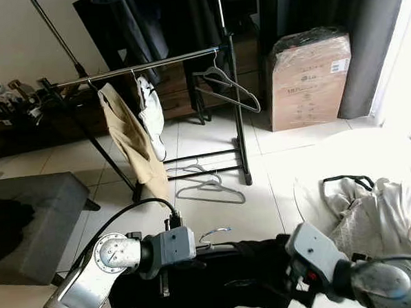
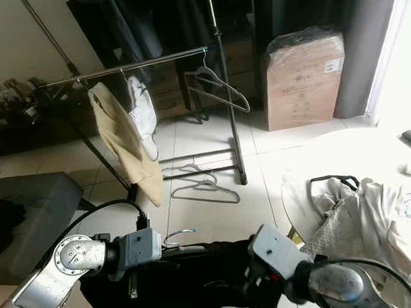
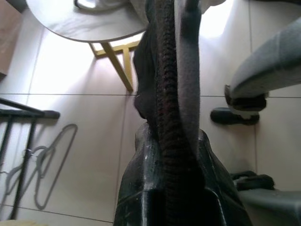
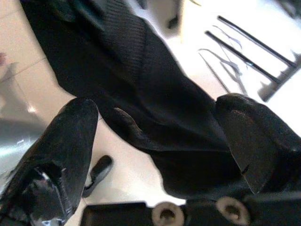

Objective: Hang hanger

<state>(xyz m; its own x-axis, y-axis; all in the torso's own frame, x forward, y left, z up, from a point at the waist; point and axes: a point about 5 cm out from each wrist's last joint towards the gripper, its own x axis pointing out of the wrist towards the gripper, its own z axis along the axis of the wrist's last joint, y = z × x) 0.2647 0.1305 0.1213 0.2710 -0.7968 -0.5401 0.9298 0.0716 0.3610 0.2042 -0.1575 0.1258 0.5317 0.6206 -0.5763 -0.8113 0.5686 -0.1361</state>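
Left gripper (image 1: 197, 250) pinching hanger (image 1: 215, 233) carrying black garment (image 1: 219, 277), low before robot. Right gripper (image 4: 155, 122) spread wide around garment's other end. Beyond, spare hangers (image 1: 209, 188) on floor tiles, then clothes rail (image 1: 152, 63) with beige garment (image 1: 132, 140).

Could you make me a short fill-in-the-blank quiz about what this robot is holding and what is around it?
1. The left tool is shut on a ____ garment.
2. The right tool has its fingers ____.
3. A tan garment hangs on the ____.
4. Two empty hangers lie on the ____.

Missing words: black; open; rail; floor
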